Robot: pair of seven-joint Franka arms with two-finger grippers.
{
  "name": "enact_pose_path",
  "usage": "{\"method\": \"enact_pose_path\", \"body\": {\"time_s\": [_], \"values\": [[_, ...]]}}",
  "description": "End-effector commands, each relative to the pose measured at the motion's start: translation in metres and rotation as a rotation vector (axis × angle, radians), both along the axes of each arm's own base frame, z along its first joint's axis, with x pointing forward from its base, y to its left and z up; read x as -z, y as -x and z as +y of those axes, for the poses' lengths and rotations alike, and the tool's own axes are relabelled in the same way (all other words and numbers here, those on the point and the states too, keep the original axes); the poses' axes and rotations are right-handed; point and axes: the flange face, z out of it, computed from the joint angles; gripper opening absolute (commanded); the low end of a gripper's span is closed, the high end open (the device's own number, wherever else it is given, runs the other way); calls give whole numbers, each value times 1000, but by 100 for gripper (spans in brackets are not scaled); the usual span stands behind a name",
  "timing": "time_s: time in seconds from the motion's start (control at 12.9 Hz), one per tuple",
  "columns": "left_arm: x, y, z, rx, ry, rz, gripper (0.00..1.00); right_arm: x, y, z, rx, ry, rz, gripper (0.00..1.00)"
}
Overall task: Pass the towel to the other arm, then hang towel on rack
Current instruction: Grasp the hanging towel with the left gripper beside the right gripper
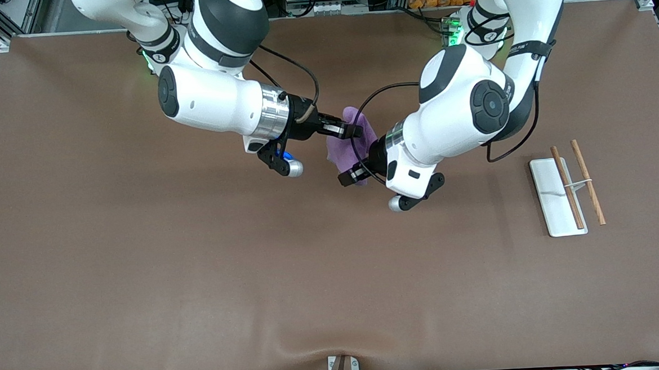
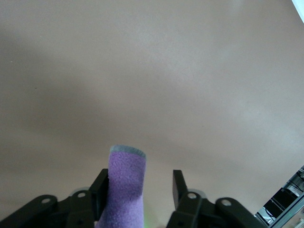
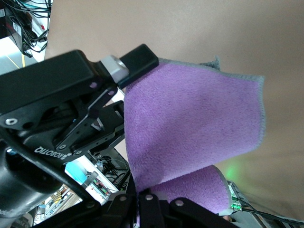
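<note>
The purple towel (image 1: pixel 342 150) hangs in the air over the table's middle. My right gripper (image 1: pixel 352 131), on the arm with the blue wrist light, is shut on the towel's top; the right wrist view shows the cloth (image 3: pixel 190 128) pinched between its closed fingers (image 3: pixel 142 197). My left gripper (image 1: pixel 347 178), on the arm with the plain grey wrist, is open around the towel's lower part. In the left wrist view the towel (image 2: pixel 124 190) lies against one finger, with a gap to the other finger (image 2: pixel 178 183). The left gripper's body (image 3: pixel 71 85) also shows in the right wrist view.
The rack (image 1: pixel 555 195), a white base with two wooden rods (image 1: pixel 567 186), lies on the brown table (image 1: pixel 198 271) toward the left arm's end. Cables loop from both wrists near the towel.
</note>
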Motion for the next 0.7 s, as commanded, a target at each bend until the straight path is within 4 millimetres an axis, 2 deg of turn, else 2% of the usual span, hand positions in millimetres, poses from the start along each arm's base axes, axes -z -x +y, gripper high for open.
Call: {"method": "enact_pose_path", "body": {"time_s": [0.0, 0.31, 0.39, 0.46, 0.62], "values": [[-5, -1, -2, -3, -4, 2, 0, -5, 0, 6, 10, -21, 9, 0], [-12, -4, 6, 4, -33, -34, 0, -4, 0, 6, 8, -21, 9, 0], [-28, -3, 15, 4, -42, -45, 0, -5, -1, 5, 11, -22, 11, 0], [-36, -8, 33, -10, -48, -38, 0, -4, -5, 0, 15, -19, 10, 99], [-62, -11, 62, -34, -47, -41, 0, -5, -2, 3, 1, -11, 0, 100]]}}
